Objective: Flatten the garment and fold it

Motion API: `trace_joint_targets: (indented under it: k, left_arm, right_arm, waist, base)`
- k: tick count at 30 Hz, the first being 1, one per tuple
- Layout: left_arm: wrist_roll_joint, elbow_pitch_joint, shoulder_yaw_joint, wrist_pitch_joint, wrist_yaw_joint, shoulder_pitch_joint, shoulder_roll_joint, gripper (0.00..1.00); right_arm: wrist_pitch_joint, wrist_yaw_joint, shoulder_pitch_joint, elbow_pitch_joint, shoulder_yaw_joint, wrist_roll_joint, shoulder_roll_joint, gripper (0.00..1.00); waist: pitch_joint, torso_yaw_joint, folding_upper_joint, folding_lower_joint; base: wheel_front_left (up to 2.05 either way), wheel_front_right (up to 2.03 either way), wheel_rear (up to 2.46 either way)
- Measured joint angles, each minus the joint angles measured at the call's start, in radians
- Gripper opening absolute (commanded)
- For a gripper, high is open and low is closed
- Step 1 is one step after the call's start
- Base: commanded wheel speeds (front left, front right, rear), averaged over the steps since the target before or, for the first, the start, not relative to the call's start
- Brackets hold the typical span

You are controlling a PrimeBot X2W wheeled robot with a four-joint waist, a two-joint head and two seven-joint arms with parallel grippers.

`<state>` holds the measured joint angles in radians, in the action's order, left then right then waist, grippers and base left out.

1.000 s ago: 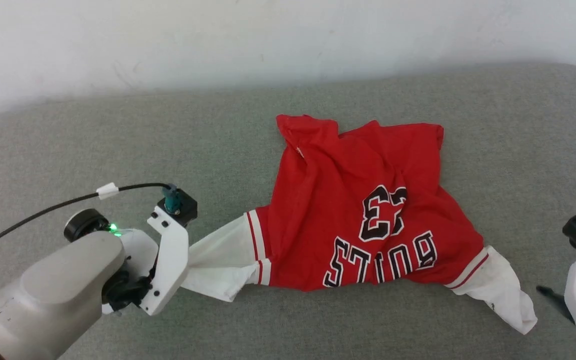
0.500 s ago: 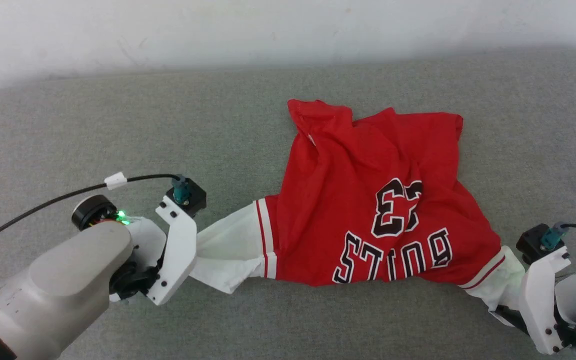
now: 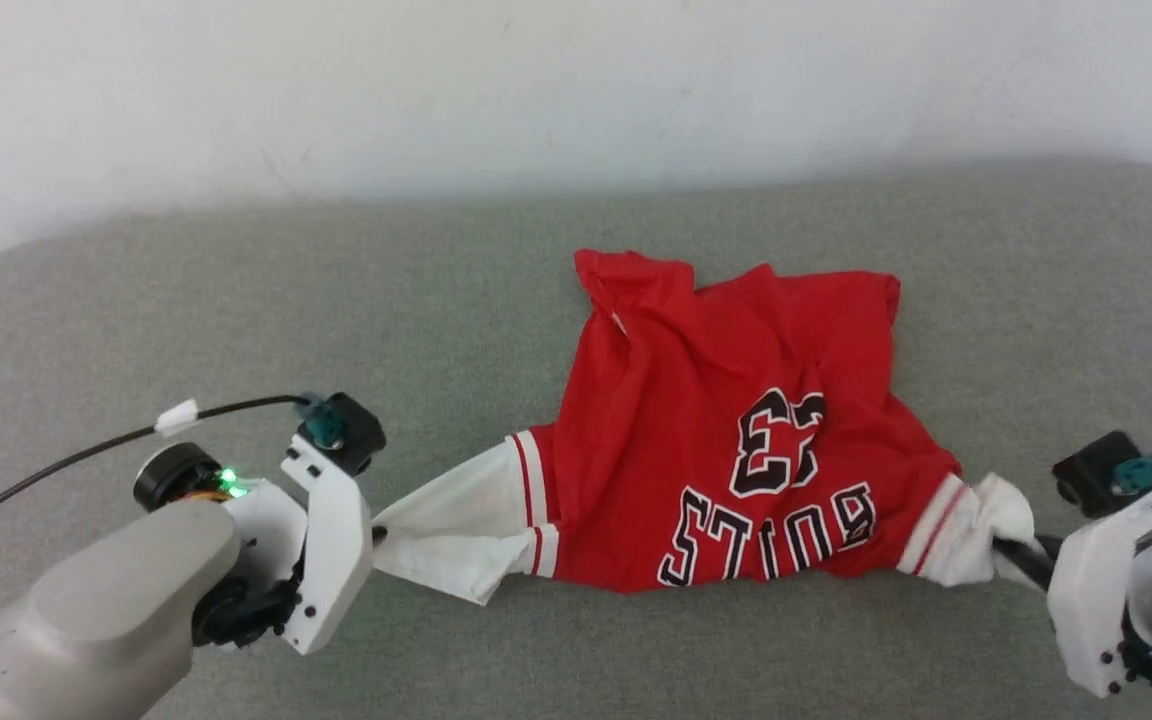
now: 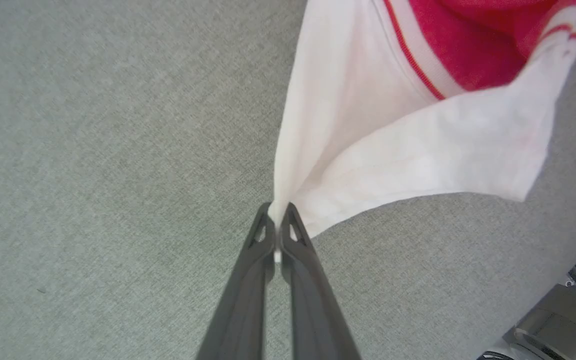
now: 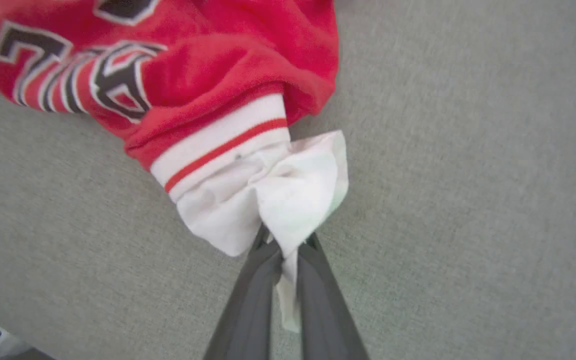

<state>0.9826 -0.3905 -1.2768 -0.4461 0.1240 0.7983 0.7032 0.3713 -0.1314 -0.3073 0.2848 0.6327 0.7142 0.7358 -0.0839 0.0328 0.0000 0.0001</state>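
Flattening looks underway: the left gripper (image 3: 376, 530) at eight o'clock and the right gripper (image 3: 1004, 548) at four each pinch tight on a sleeve of the garment (image 3: 736, 400), which probably wants an outward pull next.

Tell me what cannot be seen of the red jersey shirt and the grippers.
- Black lettering on the red jersey garment: blurred, cut by the top edge, right wrist view.
- Garment's underside: against the grey fabric cushion, every view.
- Left gripper: fingers behind its white bracket, head view.
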Motion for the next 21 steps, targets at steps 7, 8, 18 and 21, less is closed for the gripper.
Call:
trace_joint_targets:
  k: [7, 8, 18, 21]
  left_arm:
    - [0.041, 0.132, 0.051, 0.117, -0.006, -0.036, 0.096, 0.00]
    - [0.048, 0.155, 0.064, 0.129, -0.015, -0.037, 0.110, 0.00]
    - [0.139, 0.315, 0.235, 0.200, -0.101, 0.050, 0.172, 0.00]
    - [0.154, 0.307, 0.268, 0.204, -0.109, 0.082, 0.173, 0.00]
  right_arm:
    - [-0.073, 0.000, 0.078, -0.198, -0.186, 0.004, 0.067, 0.00]
    - [-0.078, 0.000, 0.086, -0.224, -0.217, 0.002, 0.071, 0.00]
    - [-0.072, 0.000, 0.021, -0.409, -0.453, -0.038, 0.012, 0.00]
    - [-0.063, 0.000, -0.045, -0.409, -0.468, -0.041, -0.027, 0.00]
  waist:
    - [0.079, 0.004, 0.0000, -0.0002]
    - [0.089, 0.003, 0.0000, -0.0001]
    - [0.156, -0.013, 0.0000, -0.0002]
    - [0.154, -0.017, 0.0000, -0.0003]
  base:
    - [0.00, 0.00, 0.00]
    - [0.00, 0.00, 0.00]
    - [0.00, 0.00, 0.00]
    - [0.00, 0.00, 0.00]
